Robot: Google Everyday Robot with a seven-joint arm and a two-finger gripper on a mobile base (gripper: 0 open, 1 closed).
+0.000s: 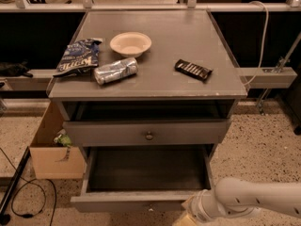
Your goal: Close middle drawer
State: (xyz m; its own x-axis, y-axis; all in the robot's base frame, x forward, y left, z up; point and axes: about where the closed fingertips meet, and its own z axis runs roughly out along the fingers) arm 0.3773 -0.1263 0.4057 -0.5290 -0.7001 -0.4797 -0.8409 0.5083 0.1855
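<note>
One white arm (254,199) comes in from the lower right corner of my feed, and the gripper (188,215) at its end sits at the very bottom edge, just beside the right end of the middle drawer's front panel. It is wide open, but I cannot tell from here whether it touches the panel. The middle drawer (122,202) is pulled far out toward me, so I look straight down into its deep dark-grey box, which holds nothing I can make out. Its flat front panel runs along the near edge, low in the feed.

Above and behind it, the upper drawer (188,133) stands out only a little from the cabinet, with a small round knob (149,136) at the centre of its front and a dark gap between it and the top. To the left of the cabinet an open cardboard box (51,159) rests on the speckled floor (263,149), something green (63,139) showing at its rim, and black cables (28,192) loop on the floor nearer to me.

On the grey cabinet top (188,36) a crushed silver can (115,71) lies on its side, with a dark blue chip bag (77,58) just beside it to the left. A dark-wrapped snack bar (193,70) lies well apart on the right. Farther back, a pale empty bowl (130,44) sits upright just behind the can
</note>
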